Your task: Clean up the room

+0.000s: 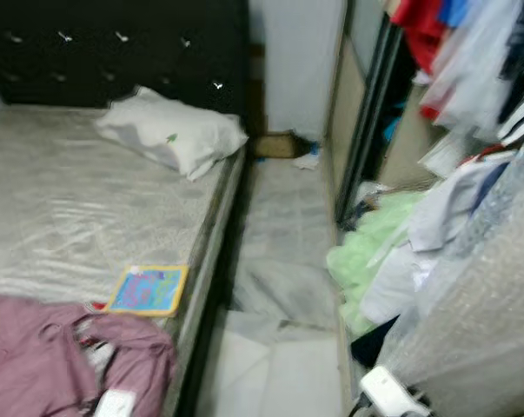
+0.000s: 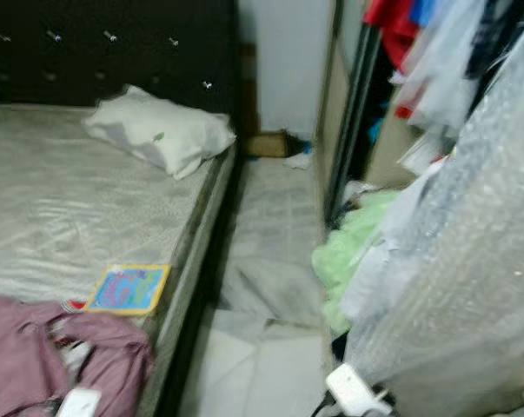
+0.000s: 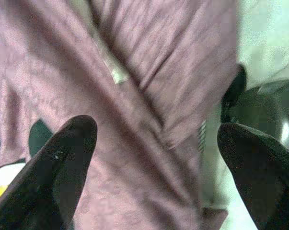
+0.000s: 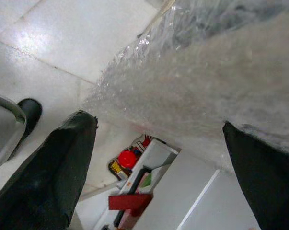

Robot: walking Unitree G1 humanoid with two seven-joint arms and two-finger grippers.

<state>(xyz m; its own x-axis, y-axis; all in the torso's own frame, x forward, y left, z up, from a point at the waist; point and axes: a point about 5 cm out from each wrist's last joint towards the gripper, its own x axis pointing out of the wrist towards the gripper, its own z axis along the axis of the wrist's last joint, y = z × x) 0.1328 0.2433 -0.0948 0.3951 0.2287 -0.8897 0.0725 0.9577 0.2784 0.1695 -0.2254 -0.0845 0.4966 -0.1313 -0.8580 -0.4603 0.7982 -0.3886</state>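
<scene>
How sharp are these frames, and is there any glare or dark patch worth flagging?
Both eye views are soft with motion blur: the pillow and the colourful book lack crisp edges, and the headboard is nearly black. Left wrist view: purple garment blurred at close range, fingers open. Right wrist view: glare on the floor tiles; bubble wrap soft.

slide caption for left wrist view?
Left pincer, fingers spread wide, poised above the crumpled mauve garment.
</scene>
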